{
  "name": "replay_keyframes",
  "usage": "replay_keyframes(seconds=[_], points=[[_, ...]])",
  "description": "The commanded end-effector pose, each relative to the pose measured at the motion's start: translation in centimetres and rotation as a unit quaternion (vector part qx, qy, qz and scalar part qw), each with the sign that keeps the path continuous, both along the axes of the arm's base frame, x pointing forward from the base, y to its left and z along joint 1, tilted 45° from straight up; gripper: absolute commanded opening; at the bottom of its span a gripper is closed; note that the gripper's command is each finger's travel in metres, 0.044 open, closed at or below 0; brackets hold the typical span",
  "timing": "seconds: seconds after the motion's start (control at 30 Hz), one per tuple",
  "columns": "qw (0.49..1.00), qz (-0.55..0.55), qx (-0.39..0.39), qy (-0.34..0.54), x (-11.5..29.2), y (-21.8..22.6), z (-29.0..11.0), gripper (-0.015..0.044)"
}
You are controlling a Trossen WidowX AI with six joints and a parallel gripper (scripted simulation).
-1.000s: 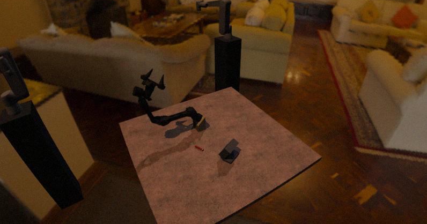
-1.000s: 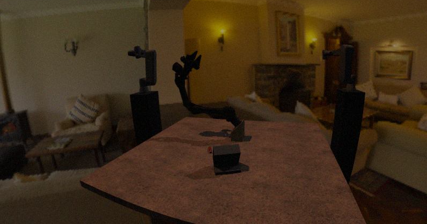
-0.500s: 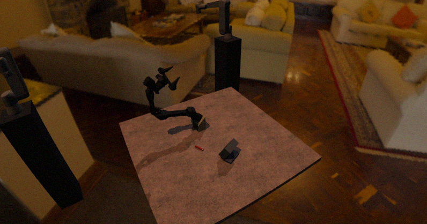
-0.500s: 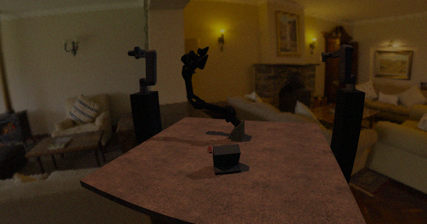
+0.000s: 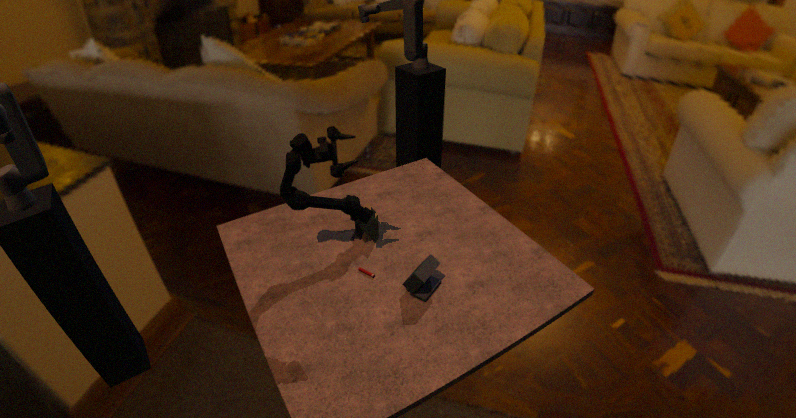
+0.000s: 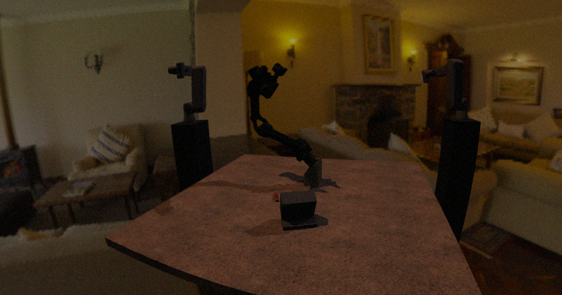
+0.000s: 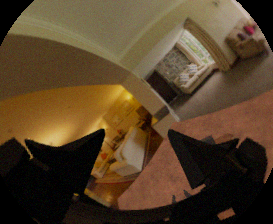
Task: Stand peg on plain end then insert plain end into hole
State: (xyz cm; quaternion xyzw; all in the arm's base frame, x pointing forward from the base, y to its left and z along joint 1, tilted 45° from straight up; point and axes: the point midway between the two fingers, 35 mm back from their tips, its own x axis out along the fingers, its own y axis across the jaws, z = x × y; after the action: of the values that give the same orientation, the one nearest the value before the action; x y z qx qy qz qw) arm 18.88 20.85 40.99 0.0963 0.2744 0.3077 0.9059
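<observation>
A small red peg [image 5: 365,272] [image 6: 276,197] lies flat on the table [image 5: 501,281] [image 6: 373,233], a little way from the arm's base. The white band is too small to make out. A dark sloped panel [image 5: 424,277] [image 6: 298,209] stands on the table to the right of the peg in the top view. The hole in its face does not show. My gripper [image 5: 346,150] [image 6: 271,72] [image 7: 137,132] is open and empty. It is raised high above the table's back edge, far from the peg, and points out level. The wrist view shows only the room and a strip of table between the fingers.
A tall black camera post [image 5: 418,109] [image 6: 456,167] stands at one table corner. Another post [image 6: 191,151] [image 5: 61,281] stands off the other side. The arm's base [image 5: 367,227] [image 6: 313,173] sits near the table's back.
</observation>
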Motion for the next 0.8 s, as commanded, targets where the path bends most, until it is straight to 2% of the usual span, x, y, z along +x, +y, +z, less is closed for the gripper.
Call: replay_keyframes(seconds=[0.0,0.37,0.77], points=[[0.999,-0.027,-0.043,-0.006,1.8,-0.8,-1.7,0.044],[0.977,-0.11,-0.179,0.019,7.4,-4.1,-7.9,0.044],[0.916,-0.186,-0.345,0.086,11.9,-10.9,-15.6,0.044]])
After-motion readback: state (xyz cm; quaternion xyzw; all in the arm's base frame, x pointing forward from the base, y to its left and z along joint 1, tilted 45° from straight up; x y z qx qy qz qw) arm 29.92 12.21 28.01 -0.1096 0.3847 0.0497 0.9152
